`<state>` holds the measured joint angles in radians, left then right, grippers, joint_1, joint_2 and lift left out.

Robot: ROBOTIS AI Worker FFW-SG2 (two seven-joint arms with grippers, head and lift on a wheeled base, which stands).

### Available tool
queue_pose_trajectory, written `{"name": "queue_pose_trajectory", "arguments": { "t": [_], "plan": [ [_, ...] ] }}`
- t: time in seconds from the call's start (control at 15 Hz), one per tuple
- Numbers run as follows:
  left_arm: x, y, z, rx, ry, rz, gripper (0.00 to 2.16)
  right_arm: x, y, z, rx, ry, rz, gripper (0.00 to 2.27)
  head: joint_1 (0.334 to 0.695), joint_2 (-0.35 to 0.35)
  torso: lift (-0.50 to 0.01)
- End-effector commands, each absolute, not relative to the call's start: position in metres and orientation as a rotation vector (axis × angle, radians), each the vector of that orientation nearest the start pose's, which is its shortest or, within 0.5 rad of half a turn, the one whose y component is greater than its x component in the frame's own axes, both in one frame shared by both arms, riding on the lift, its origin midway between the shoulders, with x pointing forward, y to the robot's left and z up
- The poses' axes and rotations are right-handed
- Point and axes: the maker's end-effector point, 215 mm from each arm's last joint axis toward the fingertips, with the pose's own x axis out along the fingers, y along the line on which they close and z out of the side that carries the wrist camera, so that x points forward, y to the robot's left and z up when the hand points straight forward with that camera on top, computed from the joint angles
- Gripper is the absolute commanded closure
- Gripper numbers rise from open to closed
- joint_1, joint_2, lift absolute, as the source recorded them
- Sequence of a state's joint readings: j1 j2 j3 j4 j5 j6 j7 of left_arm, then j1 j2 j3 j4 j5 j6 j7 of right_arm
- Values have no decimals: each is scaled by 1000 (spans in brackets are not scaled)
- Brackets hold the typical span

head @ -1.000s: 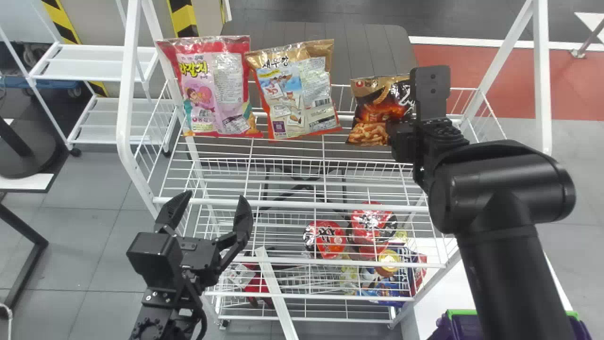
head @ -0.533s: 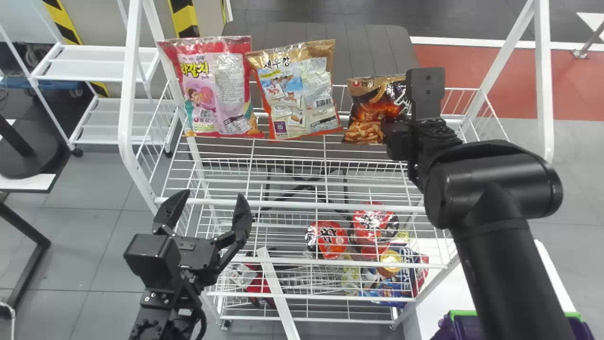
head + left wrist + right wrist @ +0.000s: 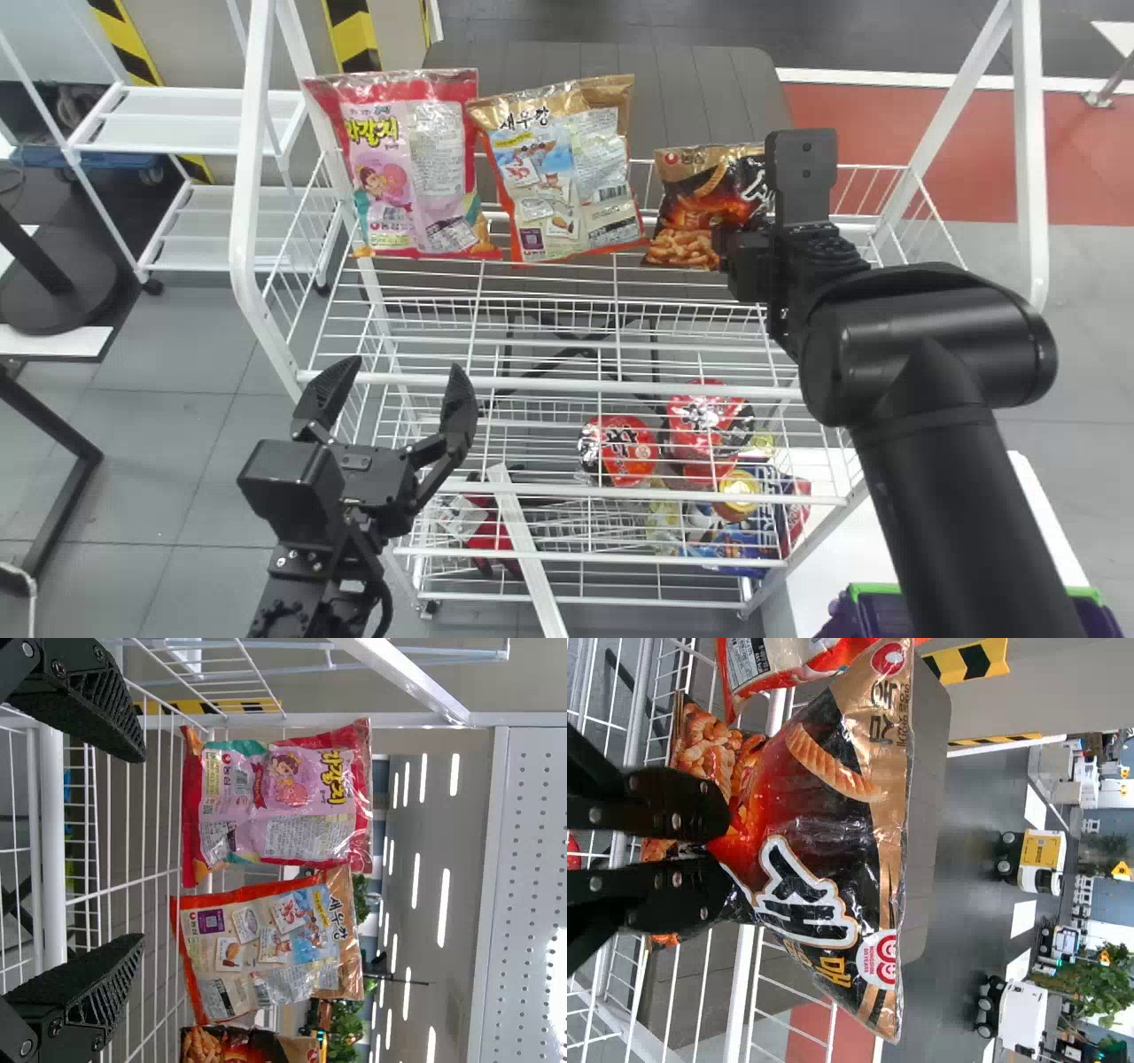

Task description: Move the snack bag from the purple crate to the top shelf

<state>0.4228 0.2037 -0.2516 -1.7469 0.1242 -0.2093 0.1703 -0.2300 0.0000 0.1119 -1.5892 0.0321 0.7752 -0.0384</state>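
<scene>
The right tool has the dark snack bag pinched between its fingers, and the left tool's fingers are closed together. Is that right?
Not quite: the left tool has its fingers spread apart, as the head view shows. The right tool does have the dark snack bag pinched between its fingers.

Right gripper (image 3: 740,264), with the black-and-gold snack bag (image 3: 704,208), now sits a little farther left along the rack than a second ago. Gap to the orange-and-gold bag (image 3: 567,177) is narrower — most of that drift falls in the first half-second, only a trace after. Right forearm (image 3: 948,478) has swung left too, baring the corner of the white surface (image 3: 1032,496) beyond it. In the head view the white wire rack (image 3: 244,204) and purple crate (image 3: 873,616) lie slightly farther right — small shift, all together.
</scene>
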Motion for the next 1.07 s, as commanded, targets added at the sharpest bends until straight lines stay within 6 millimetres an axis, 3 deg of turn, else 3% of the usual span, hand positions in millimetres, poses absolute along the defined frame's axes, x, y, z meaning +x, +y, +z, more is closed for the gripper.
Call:
{"name": "queue_pose_trajectory", "arguments": {
  "t": [0.0, 0.6, 1.0],
  "plan": [
    [435, 167, -420, -25, 83, -110, 103, 624, -185, -413, -91, 524, 47, 110, 695, -19, 0],
    [434, 166, -420, -27, 83, -108, 103, 615, -189, -411, -85, 540, 40, 110, 695, -24, 0],
    [434, 168, -417, -26, 78, -106, 103, 592, -178, -385, -69, 509, 78, 110, 695, -18, 0]
  ]
}}
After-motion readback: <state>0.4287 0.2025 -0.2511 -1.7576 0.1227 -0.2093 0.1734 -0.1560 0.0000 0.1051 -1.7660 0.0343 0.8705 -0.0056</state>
